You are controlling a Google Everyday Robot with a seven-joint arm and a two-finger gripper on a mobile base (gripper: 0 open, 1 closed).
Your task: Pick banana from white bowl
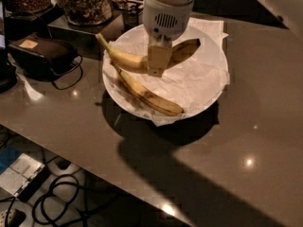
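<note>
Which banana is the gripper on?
The thicker, curved banana with the dark blunt tip, at the back of the white bowl; the gripper clamps its middle. The slimmer streaked banana lies free in front.

The gripper [157, 66] clasped the banana [125, 59] at its middle, over the white bowl [218, 85]; a slimmer banana [149, 96] lay inside.

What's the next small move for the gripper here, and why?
Probably raise the gripper straight up. It appears closed on the curved banana at mid-length over the white bowl, and the slimmer banana lies just below on the paper.
</note>
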